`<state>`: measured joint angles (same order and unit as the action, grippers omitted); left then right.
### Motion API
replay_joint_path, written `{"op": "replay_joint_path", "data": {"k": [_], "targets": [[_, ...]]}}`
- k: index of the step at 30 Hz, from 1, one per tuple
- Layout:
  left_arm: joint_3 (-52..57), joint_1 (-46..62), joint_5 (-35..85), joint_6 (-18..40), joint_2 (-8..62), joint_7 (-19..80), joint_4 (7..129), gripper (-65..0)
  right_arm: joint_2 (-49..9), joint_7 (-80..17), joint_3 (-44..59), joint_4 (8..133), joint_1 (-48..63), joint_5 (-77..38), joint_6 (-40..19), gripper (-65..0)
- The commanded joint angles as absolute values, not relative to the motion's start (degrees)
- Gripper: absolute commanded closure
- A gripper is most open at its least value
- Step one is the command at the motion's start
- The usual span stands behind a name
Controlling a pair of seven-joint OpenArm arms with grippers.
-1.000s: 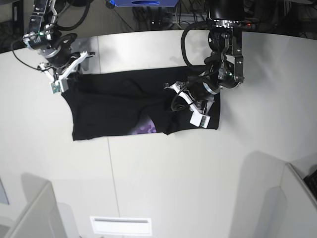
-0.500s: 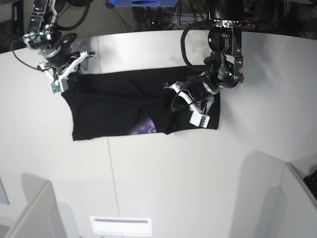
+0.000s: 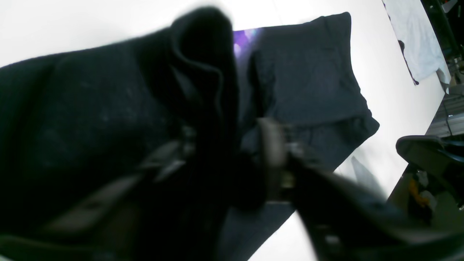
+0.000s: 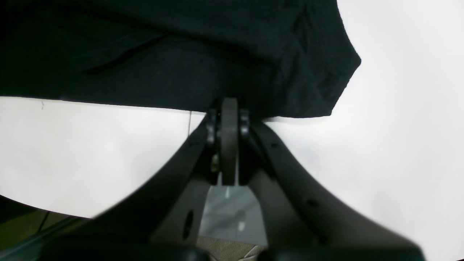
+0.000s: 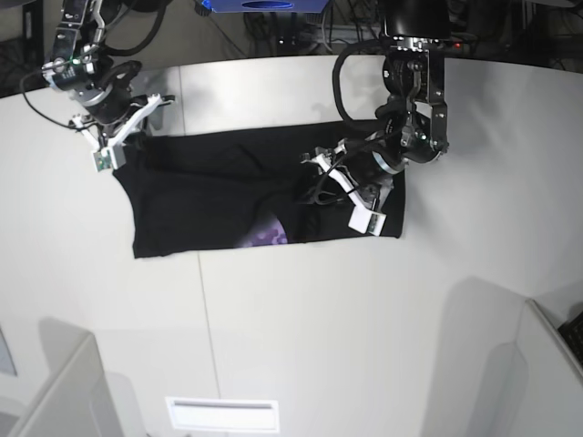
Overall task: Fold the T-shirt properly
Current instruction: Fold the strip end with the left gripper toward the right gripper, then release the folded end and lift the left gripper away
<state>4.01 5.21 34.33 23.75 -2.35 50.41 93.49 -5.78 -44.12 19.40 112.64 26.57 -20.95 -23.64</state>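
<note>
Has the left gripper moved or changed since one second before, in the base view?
Yes. The left gripper stays at the same spot over the T-shirt, measured against the table seam, but its jaws have spread apart.

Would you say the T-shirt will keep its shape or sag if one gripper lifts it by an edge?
It will probably sag: the T-shirt lies in soft wrinkles, and a fold of it droops in a loose curl in the left wrist view. It looks light, likely dragging flat over the table rather than sliding as one piece. The doubled layers may slip apart.
</note>
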Motion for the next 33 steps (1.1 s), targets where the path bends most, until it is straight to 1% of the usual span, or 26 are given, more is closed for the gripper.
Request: {"op": "replay_joint_path", "data": {"k": [1,3,5,12,15,17,19,20,21,22,23,26,28,29,33], "targets": [[3.7,3.8,35.4,24.1,-2.4,49.2,94.2,-30.9,-6.3,-42.9,19.7,113.5,26.5,-21.6,-23.9,0.0],[3.7,3.6,35.5,24.1,-2.5,49.2,93.2,-36.5,-6.3,-42.9,19.7,113.5,26.5,-21.6,-23.9,0.0],[3.7,2.6,35.5,24.1,-3.3,49.2,91.9,-39.2,-6.3,-42.9,19.7,113.5,26.5,-21.6,-23.9,0.0],[2.9,0.5,35.5,24.1,-6.5,49.4,87.9,-39.2,-6.4,-42.9,19.7,113.5,26.4,-21.6,-23.9,0.0],[0.2,0.4,35.5,24.1,-6.5,49.4,90.0,-39.0,-6.5,-42.9,19.7,113.5,26.3,-21.6,-23.9,0.0],[0.4,0.7,35.5,24.1,-6.5,49.4,93.1,-38.8,-6.6,-42.9,19.8,113.7,25.5,-21.6,-23.9,0.0],[2.9,1.4,35.5,24.1,-4.8,49.4,97.2,-38.7,-6.7,-43.1,19.9,113.7,24.5,-21.6,-23.9,0.0],[4.9,2.5,35.5,24.1,-3.6,49.5,99.4,-37.4,-6.7,-43.2,20.4,113.8,23.9,-21.6,-23.9,0.0],[7.1,3.6,35.5,24.1,-2.5,49.5,101.2,-34.1,-6.5,-43.3,21.2,113.9,23.3,-21.7,-23.9,0.0],[9.7,4.8,35.5,24.1,-1.3,49.5,103.2,-29.0,-6.3,-43.4,21.9,113.9,22.3,-21.7,-23.9,0.0],[12.0,5.9,35.5,24.1,-0.2,49.5,104.4,-23.4,-6.3,-43.6,22.1,113.8,21.5,-21.7,-23.9,0.0],[20.6,9.6,35.5,24.1,2.9,49.5,105.5,0.0,-6.4,-50.2,22.4,113.6,16.3,-21.7,-23.9,0.0],[25.8,11.7,35.5,24.1,4.0,49.5,105.5,0.0,-6.3,-55.7,23.2,113.4,11.8,-21.7,-23.9,0.0],[28.5,12.9,35.5,24.3,4.4,49.5,105.5,0.0,-6.2,-58.2,23.8,113.1,9.5,-21.7,-23.9,-5.7],[38.1,17.1,35.0,24.4,4.7,49.2,105.2,0.0,-6.2,-63.3,24.2,112.7,3.7,-21.9,-24.0,-39.8]]}}
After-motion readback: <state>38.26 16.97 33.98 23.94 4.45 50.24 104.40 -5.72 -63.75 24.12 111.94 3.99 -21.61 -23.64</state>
